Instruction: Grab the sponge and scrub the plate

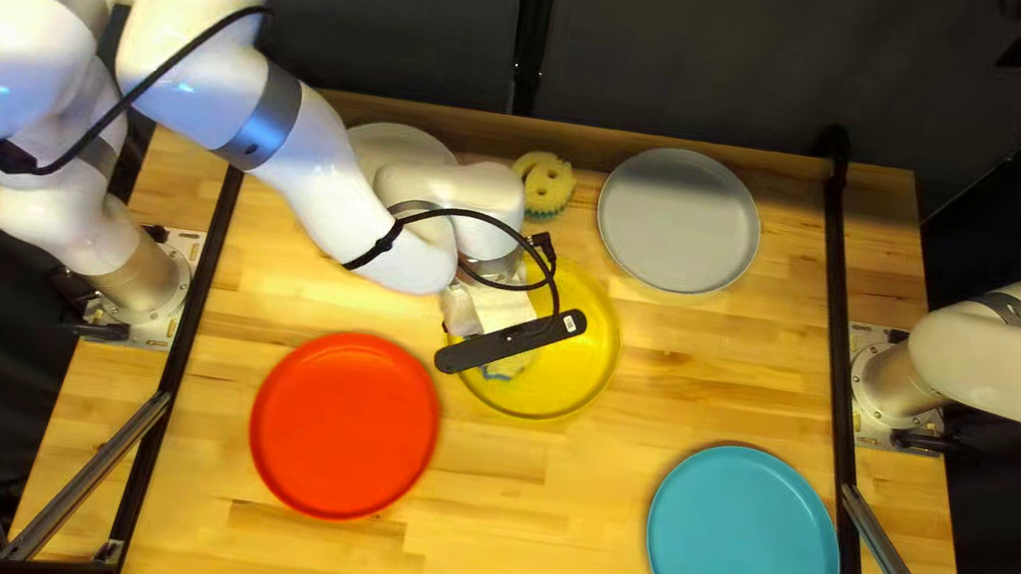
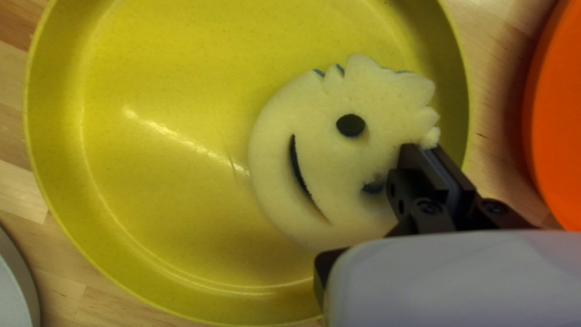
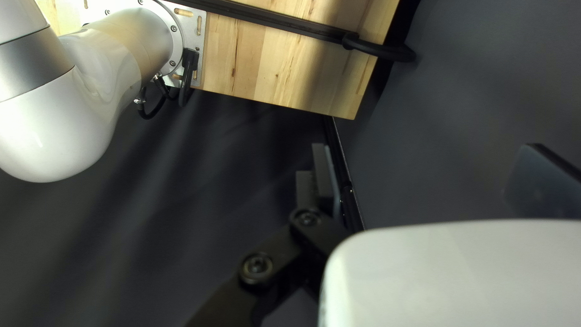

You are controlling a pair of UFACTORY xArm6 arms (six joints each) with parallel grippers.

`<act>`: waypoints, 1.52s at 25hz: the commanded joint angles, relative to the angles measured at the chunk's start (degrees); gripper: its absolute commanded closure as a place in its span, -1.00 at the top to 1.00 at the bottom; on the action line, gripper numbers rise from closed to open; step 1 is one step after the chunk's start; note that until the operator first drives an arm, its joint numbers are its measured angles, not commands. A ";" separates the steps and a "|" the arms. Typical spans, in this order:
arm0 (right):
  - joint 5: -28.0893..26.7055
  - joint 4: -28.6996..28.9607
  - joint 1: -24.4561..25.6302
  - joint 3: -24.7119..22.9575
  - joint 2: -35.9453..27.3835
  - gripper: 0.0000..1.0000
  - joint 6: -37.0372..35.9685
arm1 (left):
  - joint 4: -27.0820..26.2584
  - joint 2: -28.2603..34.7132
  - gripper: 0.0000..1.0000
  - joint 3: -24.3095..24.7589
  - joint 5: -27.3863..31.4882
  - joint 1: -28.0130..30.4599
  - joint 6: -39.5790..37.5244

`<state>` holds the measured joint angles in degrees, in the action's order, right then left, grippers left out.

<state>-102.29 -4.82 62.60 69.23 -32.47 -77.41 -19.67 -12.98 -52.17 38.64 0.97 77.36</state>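
My left gripper (image 1: 496, 313) hangs over the yellow plate (image 1: 586, 366) in the top left view, its tips hidden. A bit of the sponge's blue underside (image 1: 502, 375) peeks out below it. In the left wrist view the pale smiley sponge (image 2: 327, 157) lies face up over the yellow plate (image 2: 157, 181), near one side of its rim. There my left gripper (image 2: 427, 147) is shut on the sponge's edge, its fingers close together. Far from the plates, my right gripper (image 3: 433, 181) is spread open in the right wrist view with nothing between its fingers.
A second smiley sponge (image 1: 543, 184) sits behind the yellow plate. Around it are a grey plate (image 1: 680, 221), a red plate (image 1: 344, 426), a blue plate (image 1: 743, 549) and a pale plate (image 1: 394, 146) partly behind my left arm. The right arm reaches off the view's right edge.
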 commanded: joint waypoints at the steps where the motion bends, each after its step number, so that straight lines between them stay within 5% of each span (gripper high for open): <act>1: 0.00 0.00 0.00 0.00 0.00 1.00 0.00 | 1.71 -2.85 -1.00 -3.61 -0.48 0.03 -2.73; 13: 0.00 0.00 0.00 0.00 0.00 1.00 0.00 | 4.45 -13.70 -1.00 -20.36 3.65 -1.64 -1.09; 18: 0.00 0.00 0.00 0.00 0.00 1.00 0.00 | 4.04 -15.83 -1.00 -22.92 4.56 -1.96 1.71; 38: 0.00 0.00 0.00 0.00 0.00 1.00 0.00 | 2.54 8.54 -1.00 4.29 0.91 6.46 3.71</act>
<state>-102.29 -4.82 62.60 69.23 -32.47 -77.41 -17.36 -6.92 -50.29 39.95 5.83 80.05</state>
